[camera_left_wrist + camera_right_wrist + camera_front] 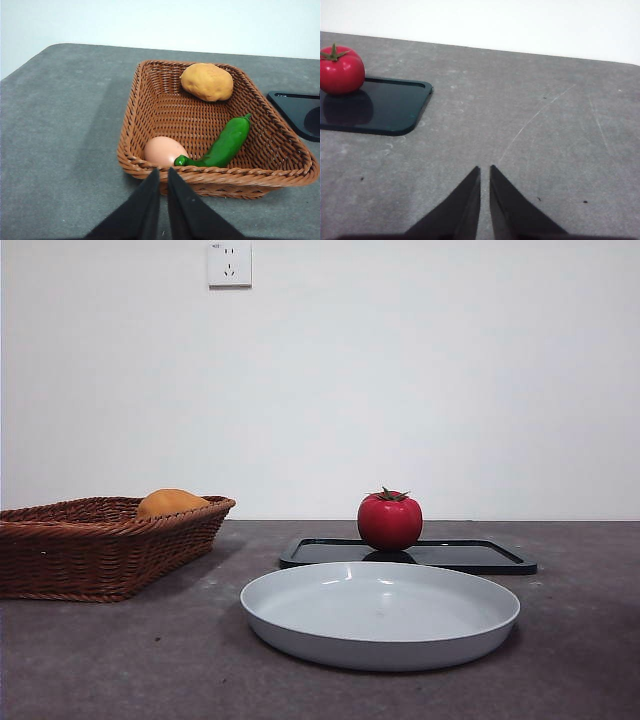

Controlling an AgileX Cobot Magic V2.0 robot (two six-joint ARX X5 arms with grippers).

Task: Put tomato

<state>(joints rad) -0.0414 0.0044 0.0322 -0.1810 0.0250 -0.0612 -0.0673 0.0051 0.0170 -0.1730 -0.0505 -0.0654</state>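
The tomato [389, 522] sits upright on the black tray [480, 557], glossy and likely slippery, best pinched across its middle, while the right gripper [485, 169] and left gripper [163, 171] wait, jaws together and empty.

Lab bench: grey table [100, 660], blank white wall [450, 370].

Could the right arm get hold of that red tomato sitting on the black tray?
Probably yes. The tomato stands alone on the black tray, nothing over it, with bare table between it and the right gripper, whose jaws are nearly closed and must open first.
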